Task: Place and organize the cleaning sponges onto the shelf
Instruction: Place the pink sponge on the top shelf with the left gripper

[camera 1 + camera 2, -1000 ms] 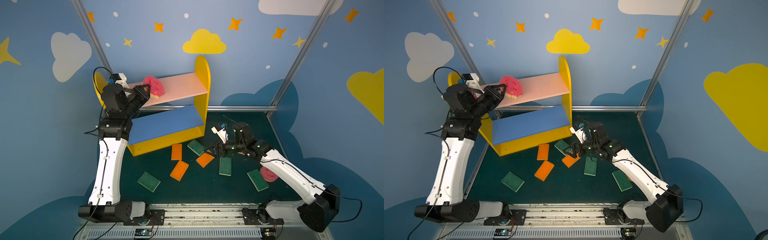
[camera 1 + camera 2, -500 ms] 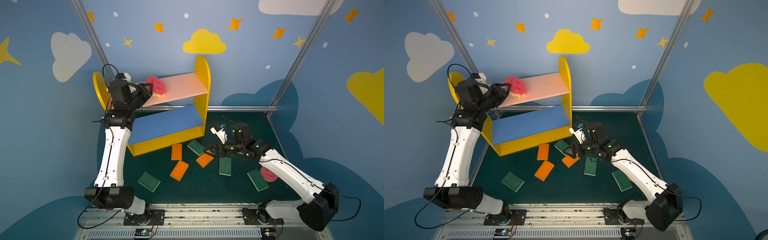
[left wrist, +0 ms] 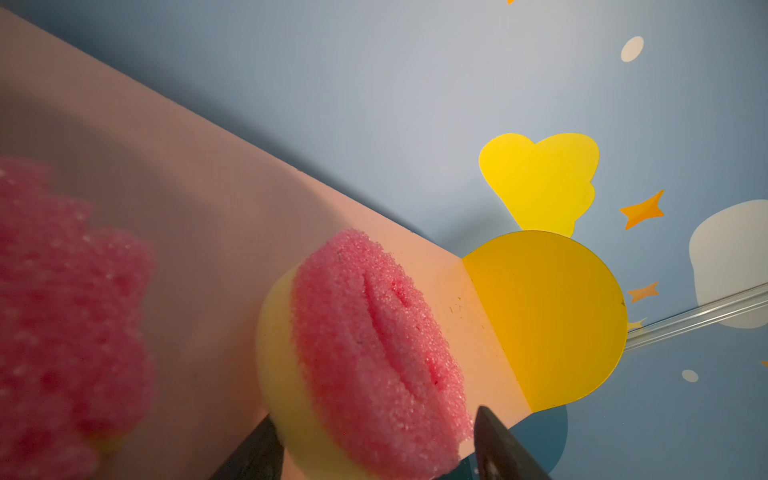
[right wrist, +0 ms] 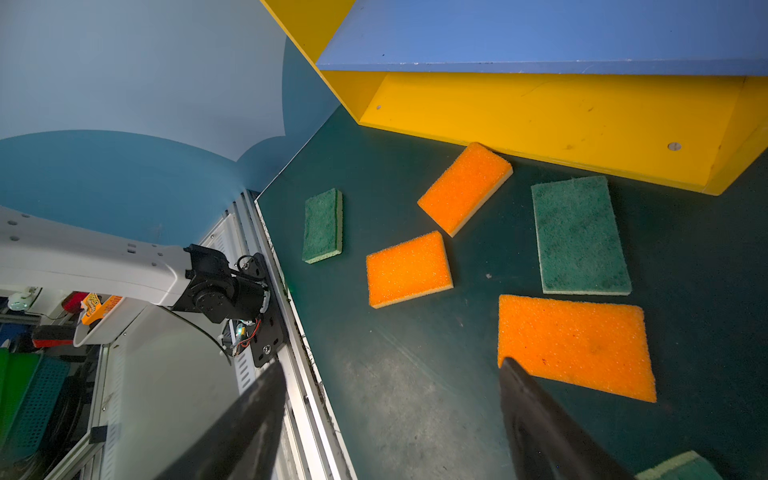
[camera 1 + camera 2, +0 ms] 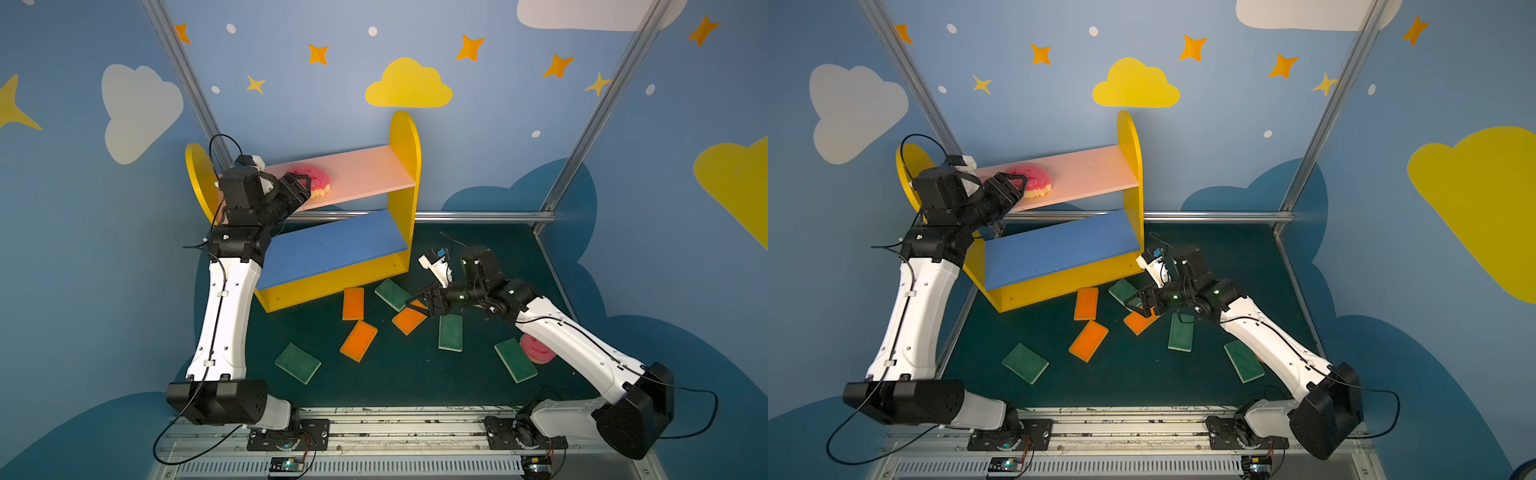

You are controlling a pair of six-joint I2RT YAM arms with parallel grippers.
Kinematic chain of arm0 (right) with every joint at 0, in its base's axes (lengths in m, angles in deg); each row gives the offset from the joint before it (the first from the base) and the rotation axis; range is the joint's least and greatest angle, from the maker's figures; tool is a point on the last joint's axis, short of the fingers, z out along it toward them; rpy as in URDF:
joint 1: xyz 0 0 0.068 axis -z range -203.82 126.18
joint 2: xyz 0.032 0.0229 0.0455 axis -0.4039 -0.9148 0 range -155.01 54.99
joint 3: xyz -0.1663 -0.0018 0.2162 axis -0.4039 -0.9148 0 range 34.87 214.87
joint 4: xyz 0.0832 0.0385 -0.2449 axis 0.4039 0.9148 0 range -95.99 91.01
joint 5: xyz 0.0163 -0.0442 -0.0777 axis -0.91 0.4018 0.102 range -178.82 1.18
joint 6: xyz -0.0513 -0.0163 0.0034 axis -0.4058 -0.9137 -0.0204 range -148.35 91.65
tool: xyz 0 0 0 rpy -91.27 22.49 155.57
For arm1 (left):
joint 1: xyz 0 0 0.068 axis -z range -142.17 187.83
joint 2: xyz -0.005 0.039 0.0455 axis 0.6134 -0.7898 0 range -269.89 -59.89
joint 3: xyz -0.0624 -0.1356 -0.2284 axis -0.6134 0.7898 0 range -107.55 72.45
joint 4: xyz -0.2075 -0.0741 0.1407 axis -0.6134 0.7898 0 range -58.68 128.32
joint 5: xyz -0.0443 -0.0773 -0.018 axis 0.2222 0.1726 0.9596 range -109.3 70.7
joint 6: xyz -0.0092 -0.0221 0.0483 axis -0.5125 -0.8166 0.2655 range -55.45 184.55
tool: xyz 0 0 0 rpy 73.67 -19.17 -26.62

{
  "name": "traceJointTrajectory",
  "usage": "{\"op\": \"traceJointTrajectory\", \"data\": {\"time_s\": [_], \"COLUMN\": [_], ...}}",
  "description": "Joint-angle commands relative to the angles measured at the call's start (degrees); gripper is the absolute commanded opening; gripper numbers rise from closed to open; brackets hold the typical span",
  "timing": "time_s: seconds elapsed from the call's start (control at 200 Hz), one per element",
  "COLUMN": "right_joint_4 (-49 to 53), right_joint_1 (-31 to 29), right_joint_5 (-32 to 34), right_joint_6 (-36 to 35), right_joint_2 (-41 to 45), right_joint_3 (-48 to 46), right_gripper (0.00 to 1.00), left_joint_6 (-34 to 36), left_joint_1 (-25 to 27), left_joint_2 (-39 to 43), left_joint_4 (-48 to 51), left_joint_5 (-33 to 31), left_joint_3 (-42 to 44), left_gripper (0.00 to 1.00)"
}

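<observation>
On the pink upper board (image 5: 370, 174) of the shelf (image 5: 405, 166) lies a round pink sponge (image 5: 318, 183), yellow side down. My left gripper (image 5: 304, 185) stands open around its near edge; in the left wrist view the sponge (image 3: 374, 345) sits between the fingertips, with a gap on its pink side. A second pink sponge (image 3: 62, 311) shows blurred close to that camera. My right gripper (image 5: 424, 300) hangs open well above an orange sponge (image 5: 409, 319); in the right wrist view one finger (image 4: 536, 415) overlaps its edge (image 4: 575, 345).
On the green floor in front of the shelf lie two more orange sponges (image 5: 353, 303) (image 5: 358, 340) and several green ones (image 5: 392, 294) (image 5: 450, 332) (image 5: 298, 363) (image 5: 515, 359). A pink sponge (image 5: 538, 351) lies partly under the right arm. The blue lower board (image 5: 332, 245) is bare.
The left jaws have spread and let go of the pink sponge, which went from tilted in the grip to lying on the pink board. The right arm has hardly moved.
</observation>
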Motion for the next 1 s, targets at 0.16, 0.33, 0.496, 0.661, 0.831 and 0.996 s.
{"op": "traceJointTrajectory", "data": {"time_s": [0.16, 0.33, 0.496, 0.661, 0.831, 0.996], "right_joint_4": [-0.6, -0.7, -0.7, -1.2, -0.3, 0.9], "right_joint_1": [-0.6, -0.8, -1.0, -0.9, 0.7, 3.9], "right_joint_5": [0.0, 0.2, 0.3, 1.3, 5.5, 12.9], "right_joint_6": [-0.2, -0.1, -0.1, 1.4, 5.1, 10.2], "right_joint_2": [-0.1, 0.2, 0.5, 1.0, 1.0, 2.3], "right_joint_3": [-0.2, -0.4, -0.4, -0.9, -1.2, -2.4], "right_gripper": [0.79, 0.80, 0.80, 0.80, 0.80, 0.80], "left_joint_6": [2.3, 3.0, 2.9, 3.9, 5.2, 6.3], "left_joint_1": [0.7, 1.4, 1.8, 3.0, 6.4, 11.9], "left_joint_2": [2.2, 3.3, 4.8, 7.8, 11.4, 14.0], "left_joint_4": [2.2, 2.6, 2.5, 1.8, 0.3, -1.5], "left_joint_5": [-1.3, -2.4, -3.0, -4.1, -4.8, -6.9], "left_joint_3": [0.4, 1.5, 3.0, 5.6, 10.6, 17.1], "left_gripper": [0.82, 0.86, 0.87, 0.88, 0.91, 0.92]}}
